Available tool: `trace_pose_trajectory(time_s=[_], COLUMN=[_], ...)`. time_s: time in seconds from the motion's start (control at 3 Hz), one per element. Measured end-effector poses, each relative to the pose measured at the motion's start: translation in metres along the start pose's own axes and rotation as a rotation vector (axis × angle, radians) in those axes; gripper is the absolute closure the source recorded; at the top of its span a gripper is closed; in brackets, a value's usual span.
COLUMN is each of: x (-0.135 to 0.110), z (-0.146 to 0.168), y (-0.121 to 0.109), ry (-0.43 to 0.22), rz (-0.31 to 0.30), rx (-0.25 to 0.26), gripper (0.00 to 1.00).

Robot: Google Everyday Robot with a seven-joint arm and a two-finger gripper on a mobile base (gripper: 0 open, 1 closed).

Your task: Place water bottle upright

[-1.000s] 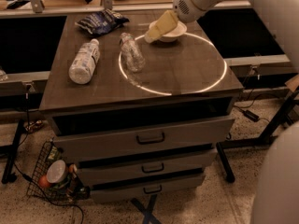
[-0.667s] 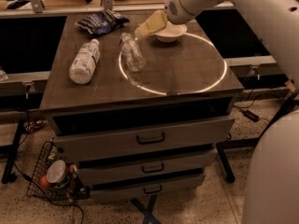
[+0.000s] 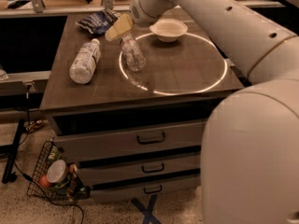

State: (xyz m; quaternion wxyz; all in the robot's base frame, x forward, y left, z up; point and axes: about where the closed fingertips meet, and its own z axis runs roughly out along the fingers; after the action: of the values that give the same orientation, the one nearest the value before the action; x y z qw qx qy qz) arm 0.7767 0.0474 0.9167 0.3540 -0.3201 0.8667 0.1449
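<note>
The water bottle (image 3: 133, 55) is small, clear and ribbed. It lies on its side on the dark tabletop (image 3: 177, 78), on the left edge of a bright ring of light, with its cap end pointing to the far side. My gripper (image 3: 117, 29) hangs at the end of the white arm, just above and to the far left of the bottle's cap end, close to it. I cannot see contact between them.
A larger cloudy bottle (image 3: 85, 61) lies on its side at the table's left. A dark snack bag (image 3: 98, 21) lies at the far left, and a white bowl (image 3: 168, 29) at the far middle. Drawers (image 3: 150, 139) sit below the top. A wire basket (image 3: 56, 174) stands on the floor at left.
My gripper has moved left, from over the white bowl to just beside the clear bottle's cap end. The bottles and the bowl have not moved on the table.
</note>
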Motion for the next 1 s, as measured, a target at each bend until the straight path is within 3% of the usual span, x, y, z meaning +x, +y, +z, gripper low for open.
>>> trace_pose_trajectory(time_s=[0.67, 1.0], x=[-0.004, 0.006], z=[0.049, 0.061], y=[-0.003, 0.005], ry=[0.127, 0.185], rz=[-0.009, -0.002], rx=[0.121, 0.138], gripper=[0.00, 0.00])
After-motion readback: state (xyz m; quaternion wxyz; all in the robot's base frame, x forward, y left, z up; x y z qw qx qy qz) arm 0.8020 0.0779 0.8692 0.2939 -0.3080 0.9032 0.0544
